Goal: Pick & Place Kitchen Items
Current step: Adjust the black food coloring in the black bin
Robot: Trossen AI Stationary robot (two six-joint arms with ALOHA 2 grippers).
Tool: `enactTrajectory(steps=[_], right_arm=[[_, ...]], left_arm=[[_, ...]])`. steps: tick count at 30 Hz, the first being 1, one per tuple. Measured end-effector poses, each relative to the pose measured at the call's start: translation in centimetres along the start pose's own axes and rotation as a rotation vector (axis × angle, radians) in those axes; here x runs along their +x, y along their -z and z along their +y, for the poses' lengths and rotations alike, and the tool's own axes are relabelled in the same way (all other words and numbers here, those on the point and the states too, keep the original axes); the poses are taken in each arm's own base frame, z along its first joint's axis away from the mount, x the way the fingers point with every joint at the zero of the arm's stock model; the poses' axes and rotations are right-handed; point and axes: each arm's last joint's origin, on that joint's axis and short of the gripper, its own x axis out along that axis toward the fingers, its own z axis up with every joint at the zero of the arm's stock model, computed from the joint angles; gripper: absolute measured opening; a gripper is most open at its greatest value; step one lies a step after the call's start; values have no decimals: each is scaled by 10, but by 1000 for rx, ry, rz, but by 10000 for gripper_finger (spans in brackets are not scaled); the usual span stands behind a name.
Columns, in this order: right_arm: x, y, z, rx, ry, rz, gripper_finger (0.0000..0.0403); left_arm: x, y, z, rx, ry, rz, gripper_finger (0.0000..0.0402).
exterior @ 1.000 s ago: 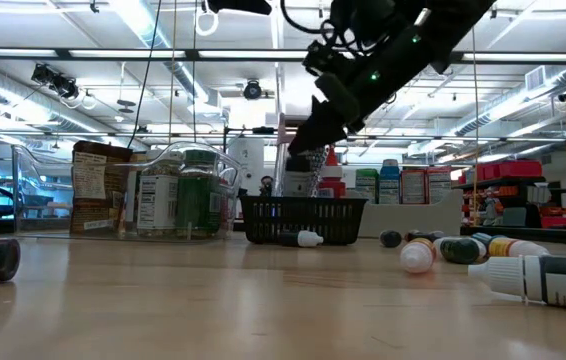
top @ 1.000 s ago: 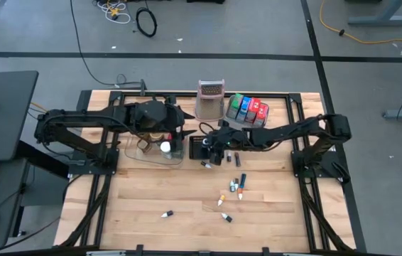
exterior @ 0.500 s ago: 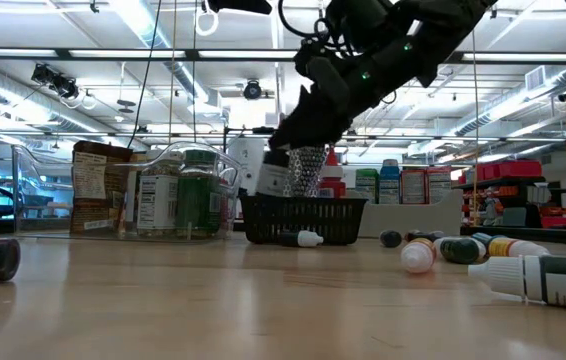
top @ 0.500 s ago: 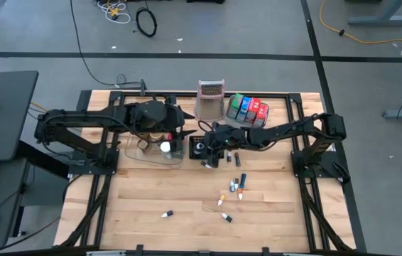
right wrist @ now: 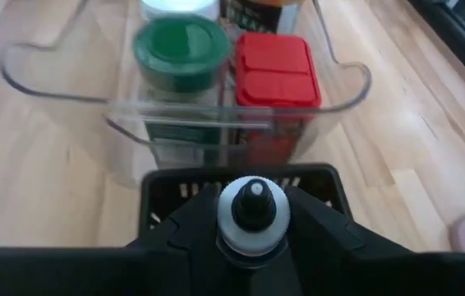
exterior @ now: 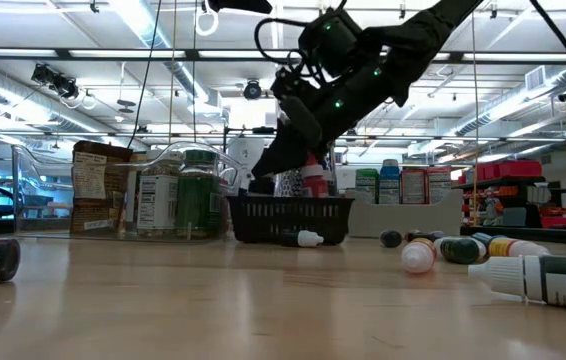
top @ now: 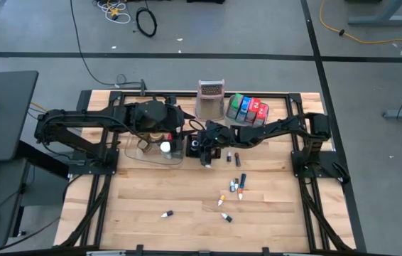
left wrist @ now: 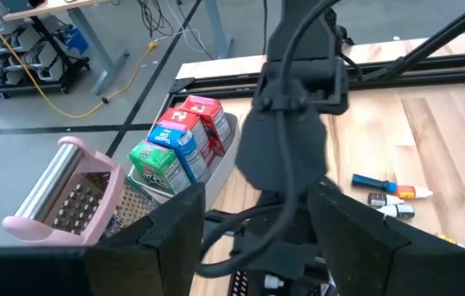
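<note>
Right claw [right wrist: 253, 238] clenched on a small white-capped bottle [right wrist: 252, 212], cap up, held over the black mesh basket [right wrist: 241, 182] beside the clear tub [right wrist: 216, 115] on the bench [top: 187, 192]. Bottle looks light, rigid plastic, smooth and round, likely to slip or twist; best pinched across the body below the cap, as now. Left claw [left wrist: 253, 238] waits above the tub, fingers apart, holding nothing. More small bottles [top: 233, 188] lie loose on the bench.
</note>
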Motion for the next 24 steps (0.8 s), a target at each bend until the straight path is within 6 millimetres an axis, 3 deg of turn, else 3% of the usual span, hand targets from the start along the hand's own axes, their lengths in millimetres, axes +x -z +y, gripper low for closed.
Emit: enactTrajectory(steps=[16, 24], right_arm=[[0, 1, -3, 1, 1, 15, 223], [-35, -20, -2, -19, -9, -15, 237]], left_arm=[[0, 0, 0, 4, 0, 4, 226], [0, 0, 0, 5, 0, 4, 226]])
